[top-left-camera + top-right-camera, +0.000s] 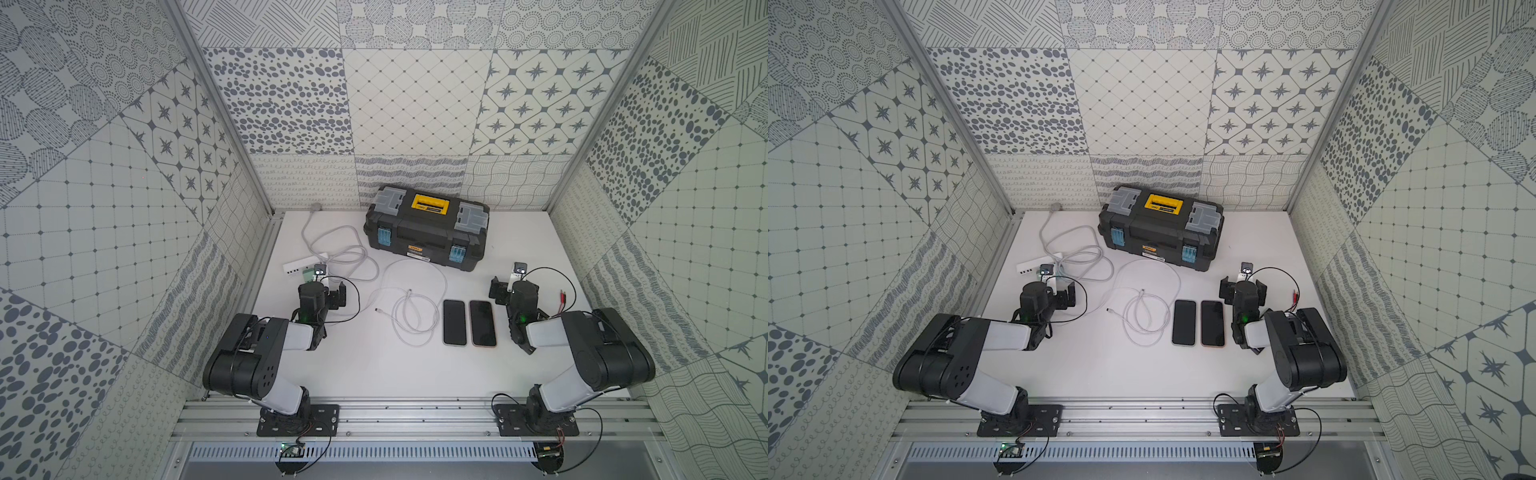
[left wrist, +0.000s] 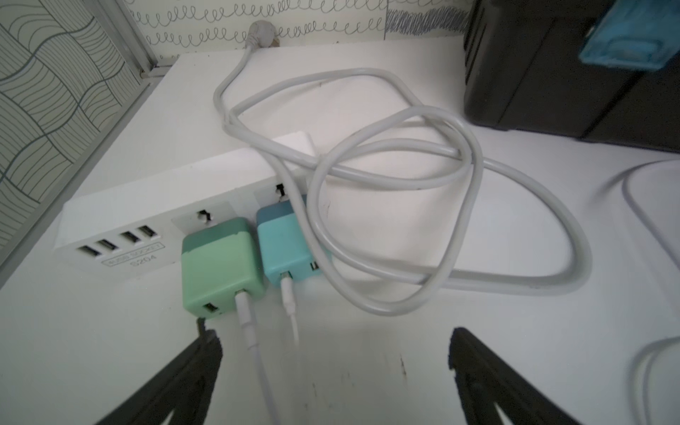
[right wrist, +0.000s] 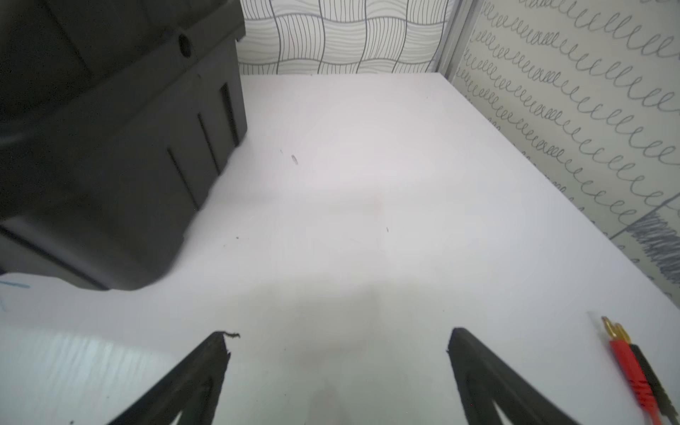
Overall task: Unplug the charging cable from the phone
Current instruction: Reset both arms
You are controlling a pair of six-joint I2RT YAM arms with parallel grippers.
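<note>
Two dark phones lie side by side, screens up, in both top views: one (image 1: 454, 322) (image 1: 1184, 323) on the left and one (image 1: 483, 323) (image 1: 1212, 323) on the right. A thin white charging cable (image 1: 415, 316) (image 1: 1144, 316) lies coiled just left of them, with one end (image 1: 376, 310) free on the table. No plug sits in either phone. My left gripper (image 1: 324, 291) (image 2: 335, 336) is open above the chargers, left of the coil. My right gripper (image 1: 514, 289) (image 3: 338, 335) is open over bare table, just right of the phones. Neither holds anything.
A white power strip (image 1: 301, 264) (image 2: 147, 206) holds a green charger (image 2: 220, 265) and a blue charger (image 2: 287, 246), each with a thin white lead. Its thick grey cord (image 1: 340, 253) loops nearby. A black toolbox (image 1: 426, 228) stands at the back. Red and black plugs (image 3: 629, 360) lie by the right wall.
</note>
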